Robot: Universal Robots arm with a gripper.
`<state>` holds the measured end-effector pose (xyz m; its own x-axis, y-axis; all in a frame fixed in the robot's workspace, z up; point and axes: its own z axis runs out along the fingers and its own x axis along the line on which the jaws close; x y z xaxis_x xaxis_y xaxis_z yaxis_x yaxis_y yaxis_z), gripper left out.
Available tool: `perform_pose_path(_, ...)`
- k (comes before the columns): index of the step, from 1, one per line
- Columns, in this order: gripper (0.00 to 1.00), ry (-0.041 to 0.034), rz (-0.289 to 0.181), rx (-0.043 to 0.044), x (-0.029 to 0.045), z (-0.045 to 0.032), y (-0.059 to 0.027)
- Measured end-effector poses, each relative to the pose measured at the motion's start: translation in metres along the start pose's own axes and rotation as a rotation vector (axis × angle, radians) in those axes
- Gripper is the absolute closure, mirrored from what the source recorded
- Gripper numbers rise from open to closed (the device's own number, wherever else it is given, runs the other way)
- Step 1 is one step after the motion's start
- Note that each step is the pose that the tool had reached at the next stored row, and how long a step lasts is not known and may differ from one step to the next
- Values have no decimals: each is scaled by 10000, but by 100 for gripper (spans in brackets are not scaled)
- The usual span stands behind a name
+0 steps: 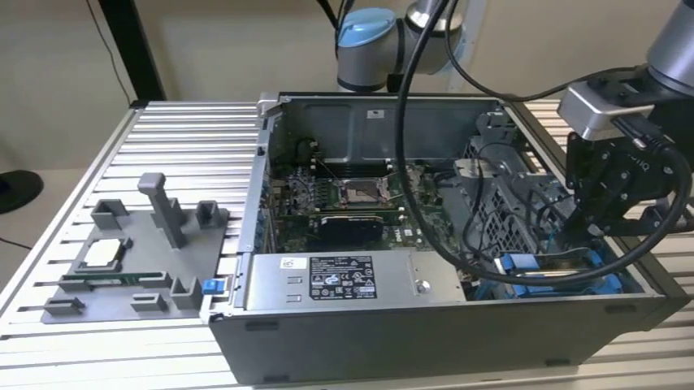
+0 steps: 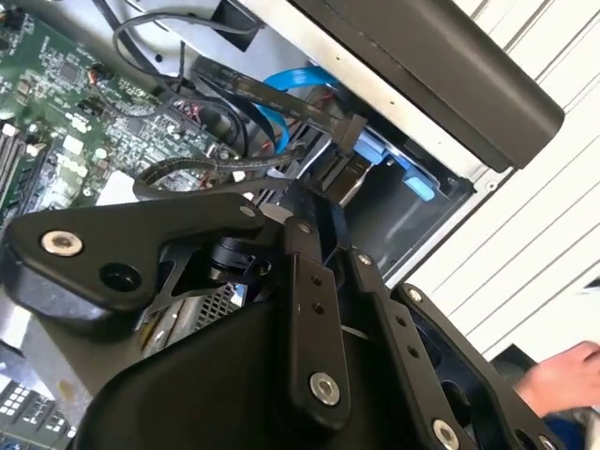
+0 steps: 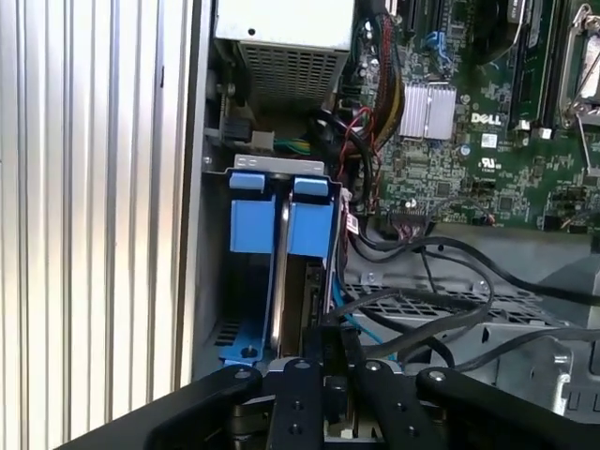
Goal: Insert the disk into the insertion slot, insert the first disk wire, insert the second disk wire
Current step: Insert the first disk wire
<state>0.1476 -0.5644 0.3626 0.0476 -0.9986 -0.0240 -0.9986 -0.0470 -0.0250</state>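
The disk (image 3: 279,281) stands on edge inside the insertion slot (image 3: 242,349), its blue frame tabs (image 3: 311,230) facing the power supply. In the exterior view the slot (image 1: 542,268) lies in the case's near corner on the exterior view's right, with my gripper (image 1: 591,236) lowered over it. My gripper (image 3: 335,342) has its fingers drawn close together over the slot's far end. In the second wrist view the gripper (image 2: 323,187) pinches a black disk wire beside a black connector (image 2: 352,127) and a blue cable (image 2: 291,89), above the slot (image 2: 394,220).
The open computer case (image 1: 434,341) rests on a slatted metal table (image 1: 184,138). A silver power-supply box (image 1: 341,280) sits beside the slot, with a perforated cage (image 1: 509,211) and loose black cables (image 3: 441,309) close by. A grey fixture (image 1: 141,260) stands at the exterior view's left. A person's hand (image 2: 562,375) is near the case.
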Motion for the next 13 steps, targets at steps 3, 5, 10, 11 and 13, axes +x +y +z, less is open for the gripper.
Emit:
perform_pose_path(3, 100, 82, 109, -27, 0, 20, -16)
perform_pose_path(5, 100, 89, 242, -63, -1, 39, -17)
perform_pose_path(10, 100, 109, 631, -130, -3, 84, -33)
perform_pose_path(11, 100, 136, 637, -137, -5, 89, -47)
perform_pose_path(13, 100, 185, 637, -140, -10, 103, -72)
